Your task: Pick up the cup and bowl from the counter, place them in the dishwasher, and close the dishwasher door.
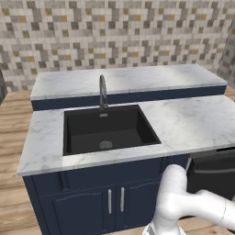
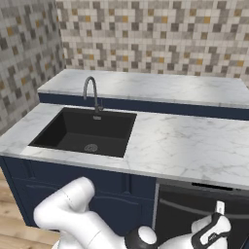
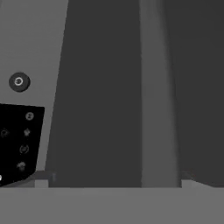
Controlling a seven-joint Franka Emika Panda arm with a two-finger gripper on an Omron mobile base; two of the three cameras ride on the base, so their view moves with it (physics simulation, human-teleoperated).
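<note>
Risk lies at the flat black-grey dishwasher door (image 2: 204, 214) under the white marble bench (image 2: 185, 141): the end effector (image 3: 117, 181), fingers spread wide and holding nothing, sits close against its long grey bar handle (image 3: 158, 92) and could slip off it.

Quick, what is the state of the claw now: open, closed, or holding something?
Claw: open, holding nothing; its tips stand wide apart in front of the dishwasher door, on either side of its grey bar handle.
</note>
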